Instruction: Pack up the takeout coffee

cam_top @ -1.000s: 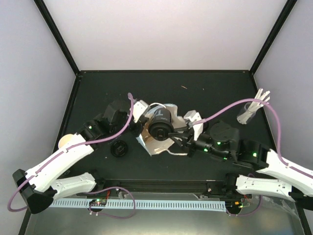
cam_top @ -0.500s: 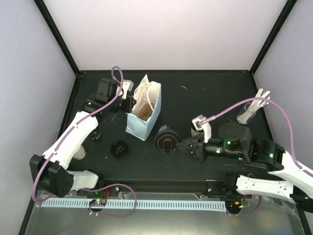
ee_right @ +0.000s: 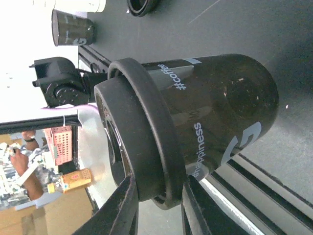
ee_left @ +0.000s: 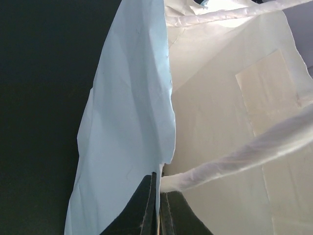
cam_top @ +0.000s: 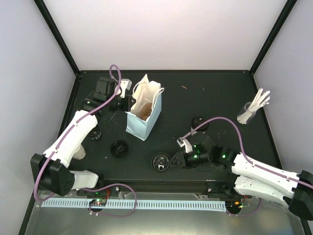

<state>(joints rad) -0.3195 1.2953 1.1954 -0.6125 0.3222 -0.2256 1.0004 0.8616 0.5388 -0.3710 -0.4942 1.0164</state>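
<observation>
The dark table (cam_top: pixel 205 93) carries a light-blue paper bag (cam_top: pixel 139 125), standing upright with its mouth open and its white handles (ee_left: pixel 244 152) up. Something brown shows down inside the bag, but I cannot tell what it is.

The left gripper (cam_top: pixel 126 99) is at the bag's left rim. In the wrist view its fingers (ee_left: pixel 146 210) are pressed together on the edge of the paper wall, just where a handle is fixed.

The takeout coffee in hand is a dark cup (cam_top: pixel 160 162) with pale lettering and a black lid (ee_right: pixel 142 142). It sits in front of the bag and a little to its right, well apart from it, lid up. The right gripper (cam_top: pixel 172 160) comes at it from the side away from the bag and pinches the lid's rim between its two fingers (ee_right: pixel 124 205). I cannot tell whether the cup's base rests on the table.

A second dark cup (ee_right: pixel 73 28) is to the bag's left and slightly nearer, beside the left arm, with a pale cup (cam_top: pixel 79 152) nearer again.

A clear glass (cam_top: pixel 246 116) of white sticks (cam_top: pixel 261 98) stands far to the bag's right.

One loose black lid (cam_top: pixel 119 148) lies just in front of the bag's left corner, and another (cam_top: pixel 198 121) dark cup stands to the bag's right, between it and the glass
</observation>
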